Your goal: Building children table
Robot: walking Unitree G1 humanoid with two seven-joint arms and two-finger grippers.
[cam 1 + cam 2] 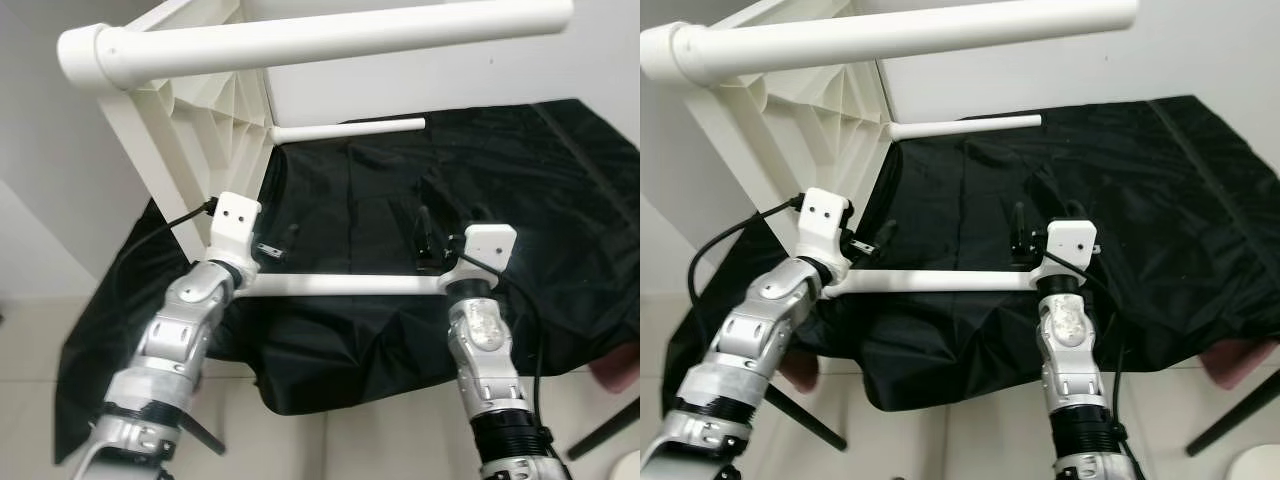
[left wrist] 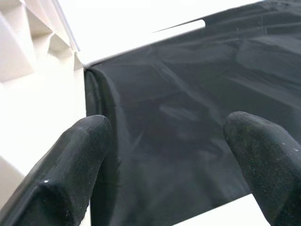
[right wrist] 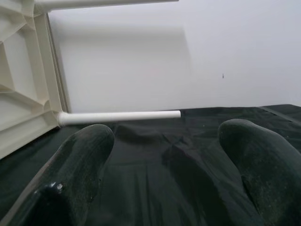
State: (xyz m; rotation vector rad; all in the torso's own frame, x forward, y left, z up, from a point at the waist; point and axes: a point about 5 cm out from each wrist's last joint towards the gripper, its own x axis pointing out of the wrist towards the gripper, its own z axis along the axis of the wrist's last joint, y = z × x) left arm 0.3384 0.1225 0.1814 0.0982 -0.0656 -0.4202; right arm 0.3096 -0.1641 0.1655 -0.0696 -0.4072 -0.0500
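Observation:
A white plastic children's table lies tipped on its side, its ribbed underside (image 1: pixel 190 130) facing me at the left. One round leg (image 1: pixel 330 35) juts across the top, another leg (image 1: pixel 350 128) lies farther back over the black cloth. A third leg (image 1: pixel 345 285) runs level between my two wrists. My left gripper (image 1: pixel 277 243) is open beside the underside, with nothing between its fingers (image 2: pixel 70 165). My right gripper (image 1: pixel 450 228) is open above the free end of that third leg and holds nothing; beyond its fingers (image 3: pixel 80 160) lies the far leg (image 3: pixel 117 116).
A black cloth (image 1: pixel 400 190) covers the raised table top under the children's table, with pale tiles (image 1: pixel 30 330) around it. A white wall (image 3: pixel 188 56) stands behind. A pink object (image 1: pixel 615 365) and a dark slanted leg (image 1: pixel 605 430) sit at the lower right.

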